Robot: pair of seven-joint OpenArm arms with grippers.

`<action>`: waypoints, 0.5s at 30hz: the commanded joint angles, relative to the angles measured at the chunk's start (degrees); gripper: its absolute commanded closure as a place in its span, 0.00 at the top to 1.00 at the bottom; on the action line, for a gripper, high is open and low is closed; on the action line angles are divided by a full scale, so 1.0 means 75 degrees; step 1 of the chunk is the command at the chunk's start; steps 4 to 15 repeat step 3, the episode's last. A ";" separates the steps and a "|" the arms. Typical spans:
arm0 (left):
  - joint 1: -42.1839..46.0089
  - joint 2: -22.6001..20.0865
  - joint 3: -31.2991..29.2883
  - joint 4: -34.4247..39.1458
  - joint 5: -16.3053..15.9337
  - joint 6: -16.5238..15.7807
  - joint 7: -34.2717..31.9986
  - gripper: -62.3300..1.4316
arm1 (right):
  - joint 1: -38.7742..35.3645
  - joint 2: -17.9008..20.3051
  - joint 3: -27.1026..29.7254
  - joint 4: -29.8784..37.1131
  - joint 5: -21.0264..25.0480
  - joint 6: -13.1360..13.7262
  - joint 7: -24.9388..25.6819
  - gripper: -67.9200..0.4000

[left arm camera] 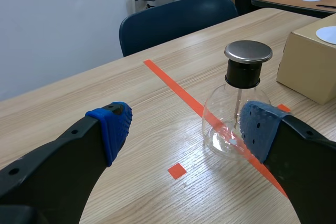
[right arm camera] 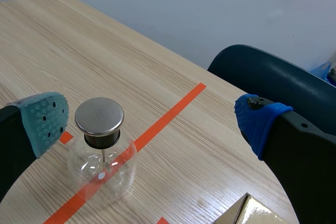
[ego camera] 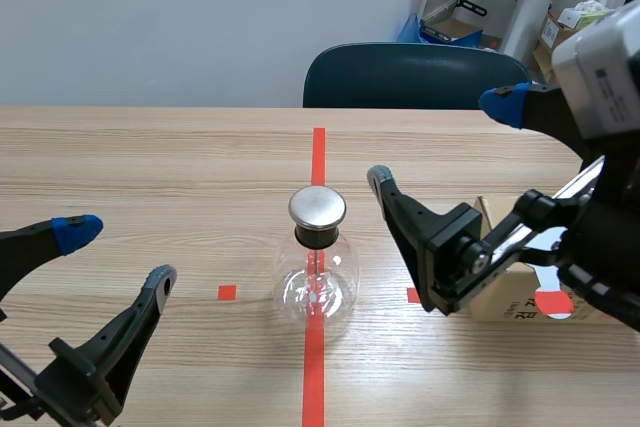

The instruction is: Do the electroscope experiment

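Note:
The electroscope [ego camera: 316,265], a clear glass flask with a black neck and a round metal cap, stands upright on the orange-red line at the table's middle. It also shows ahead of my left gripper toward its right finger [left arm camera: 237,103] and ahead of my right gripper near its left finger [right arm camera: 101,156]. My left gripper [ego camera: 118,252] is open at the table's near left, short of the flask, holding nothing. My right gripper [ego camera: 445,137] is open to the right of the flask and raised above the table, also with nothing in it.
A cardboard box [ego camera: 530,292] lies on the table at the right, under my right arm, and appears beyond the flask [left arm camera: 310,61] in the left wrist view. A dark blue chair [ego camera: 415,77] stands behind the far table edge.

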 commanded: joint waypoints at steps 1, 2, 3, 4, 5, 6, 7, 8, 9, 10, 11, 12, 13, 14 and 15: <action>-0.0020 -0.0003 -0.0064 0.0195 0.0015 0.0017 -0.0128 0.73 | 0.0070 -0.0023 0.0079 0.0026 0.0131 -0.0020 0.0099 1.00; -0.0020 -0.0003 -0.0064 0.0195 0.0015 0.0017 -0.0128 0.73 | 0.0070 -0.0023 0.0079 0.0026 0.0131 -0.0020 0.0099 1.00; -0.0020 -0.0003 -0.0064 0.0195 0.0015 0.0017 -0.0128 0.73 | 0.0070 -0.0023 0.0079 0.0026 0.0131 -0.0020 0.0099 1.00; -0.0020 -0.0003 -0.0064 0.0195 0.0015 0.0017 -0.0128 0.73 | 0.0070 -0.0023 0.0079 0.0026 0.0131 -0.0020 0.0099 1.00; -0.0020 -0.0003 -0.0064 0.0195 0.0015 0.0017 -0.0128 0.73 | 0.0070 -0.0023 0.0079 0.0026 0.0131 -0.0020 0.0099 1.00; -0.0020 -0.0003 -0.0064 0.0195 0.0015 0.0017 -0.0128 0.73 | 0.0070 -0.0023 0.0079 0.0026 0.0131 -0.0020 0.0099 1.00; -0.0020 -0.0003 -0.0064 0.0195 0.0015 0.0017 -0.0128 0.73 | 0.0070 -0.0023 0.0079 0.0026 0.0131 -0.0020 0.0099 1.00; -0.0020 -0.0003 -0.0064 0.0195 0.0015 0.0017 -0.0128 0.73 | 0.0070 -0.0023 0.0079 0.0026 0.0131 -0.0020 0.0099 1.00; -0.0020 -0.0003 -0.0064 0.0195 0.0015 0.0017 -0.0128 0.73 | 0.0070 -0.0023 0.0079 0.0026 0.0131 -0.0020 0.0099 1.00; -0.0020 -0.0003 -0.0064 0.0195 0.0015 0.0017 -0.0128 0.73 | 0.0070 -0.0023 0.0079 0.0026 0.0131 -0.0020 0.0099 1.00; -0.0020 -0.0003 -0.0064 0.0195 0.0015 0.0017 -0.0128 0.73 | 0.0070 -0.0023 0.0079 0.0026 0.0131 -0.0020 0.0099 1.00; -0.0020 -0.0003 -0.0064 0.0195 0.0015 0.0017 -0.0128 0.73 | 0.0070 -0.0023 0.0079 0.0026 0.0131 -0.0020 0.0099 1.00; -0.0020 -0.0003 -0.0064 0.0195 0.0015 0.0017 -0.0128 0.73 | 0.0070 -0.0023 0.0079 0.0026 0.0131 -0.0020 0.0099 1.00; -0.0020 -0.0003 -0.0064 0.0195 0.0015 0.0017 -0.0128 0.73 | 0.0070 -0.0023 0.0079 0.0026 0.0131 -0.0020 0.0099 1.00; -0.0020 -0.0003 -0.0064 0.0195 0.0015 0.0017 -0.0128 0.73 | 0.0070 -0.0023 0.0079 0.0026 0.0131 -0.0020 0.0099 1.00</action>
